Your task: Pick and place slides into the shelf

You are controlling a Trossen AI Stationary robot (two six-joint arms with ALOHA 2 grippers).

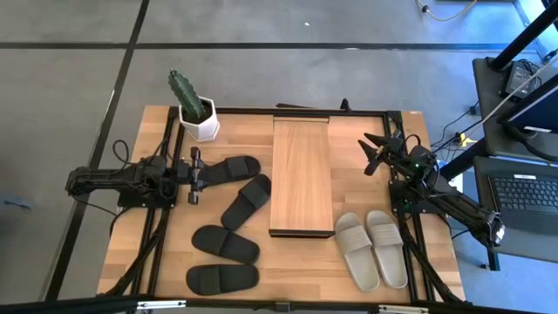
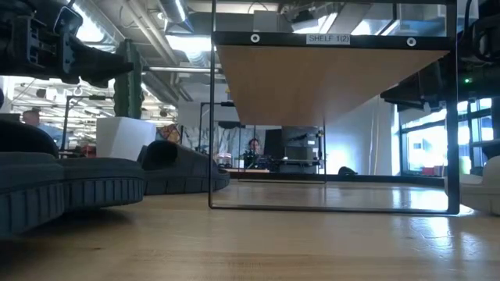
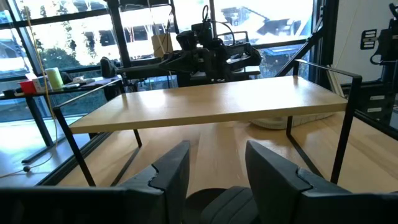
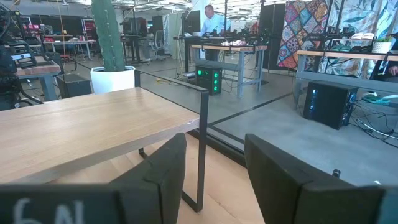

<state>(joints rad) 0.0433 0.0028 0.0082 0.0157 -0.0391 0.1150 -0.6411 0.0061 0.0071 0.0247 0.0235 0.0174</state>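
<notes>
High view: the shelf stands mid-frame, bare, with four black slides to its left and two beige slides lower right, none shelved yet. Left wrist view: the left hand is spread over a black slide. Right wrist view: the right hand waits spread beside the shelf.

My counter is a light wood top edged by a dark frame. The shelf stands at its middle, its plank top bare. Four black slides lie on the counter left of the shelf: two near its middle, two nearer the front edge. Two beige slides lie side by side at its front right. A potted cactus stands at the back left corner.
</notes>
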